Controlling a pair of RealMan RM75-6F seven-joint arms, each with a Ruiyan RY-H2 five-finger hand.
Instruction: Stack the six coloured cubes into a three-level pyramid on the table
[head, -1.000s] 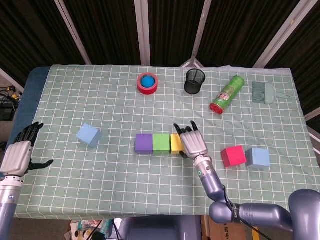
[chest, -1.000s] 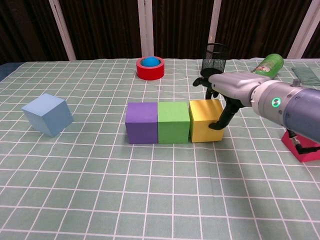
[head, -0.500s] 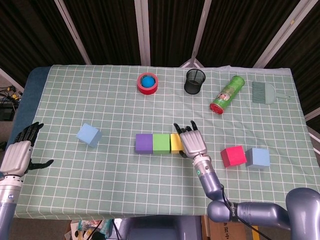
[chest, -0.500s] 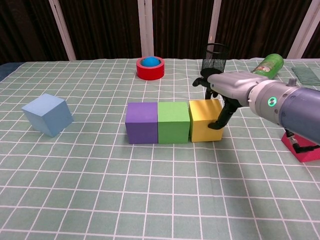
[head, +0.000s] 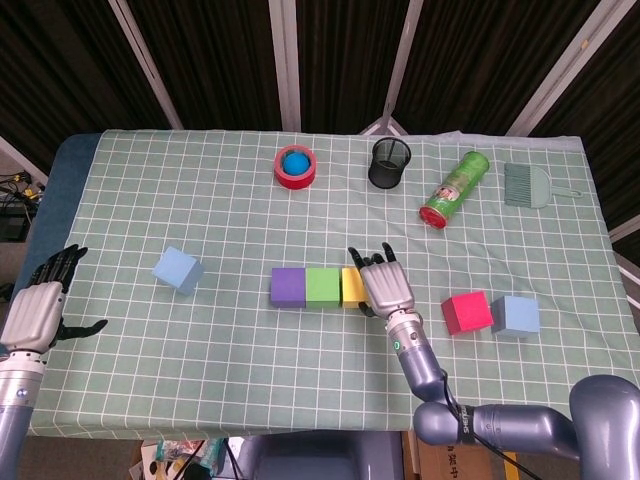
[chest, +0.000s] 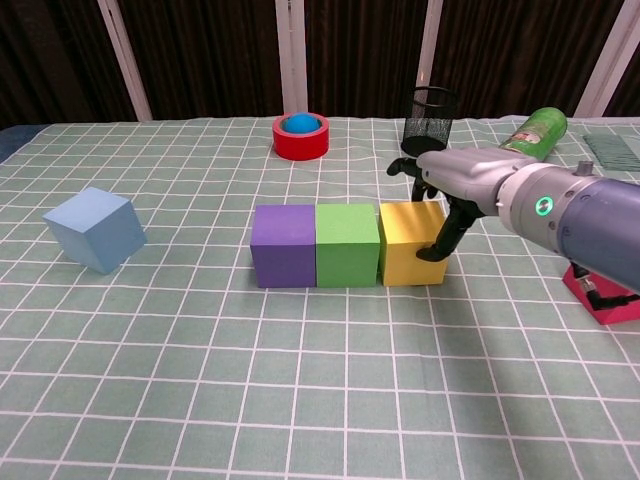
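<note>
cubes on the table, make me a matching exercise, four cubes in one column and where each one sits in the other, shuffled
Cubes:
1. purple foam cube
2. green foam cube
3. yellow foam cube
4. red foam cube

Places:
A. middle of the row of three
B. beside a light blue cube, right of the row
C. right end of the row, at the right hand
D. left end of the row

Pairs: 1-D, 2-A, 3-C, 4-B
</note>
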